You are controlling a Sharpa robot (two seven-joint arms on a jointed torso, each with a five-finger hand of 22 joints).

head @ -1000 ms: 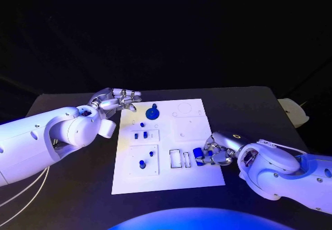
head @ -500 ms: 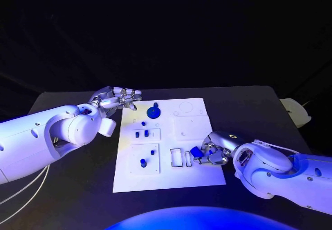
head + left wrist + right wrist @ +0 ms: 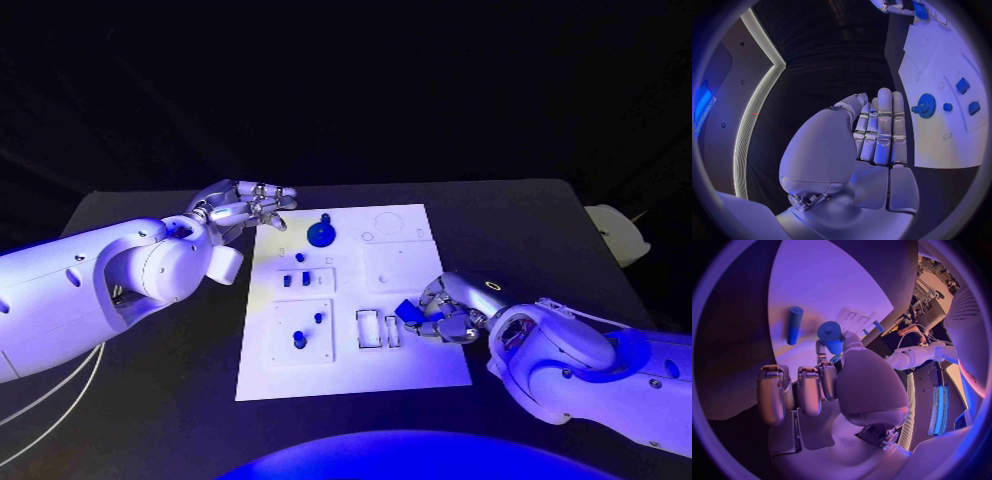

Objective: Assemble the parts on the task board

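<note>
The white task board [image 3: 397, 268] lies in the middle of the black table. My right hand [image 3: 450, 315] hovers at its near right edge and pinches a short blue cylinder [image 3: 410, 314] [image 3: 831, 335] between thumb and a finger. A second blue cylinder [image 3: 794, 325] stands upright in the board's near left panel. Two empty slots [image 3: 378, 331] sit just left of the held part. A blue gear [image 3: 320, 236] [image 3: 927, 105] stands at the far left of the board, with small blue parts [image 3: 300, 281] nearer. My left hand [image 3: 245, 206] [image 3: 879, 131] rests off the board's far left corner, holding nothing.
A white object [image 3: 617, 233] sits at the table's right edge. A smaller blue piece also stands in the near left panel of the board. Bare black table [image 3: 159, 370] surrounds the board on all sides.
My right hand has drawn slightly left towards the slots, and the blue cylinder now sits raised in its fingers. The left hand has stayed put.
</note>
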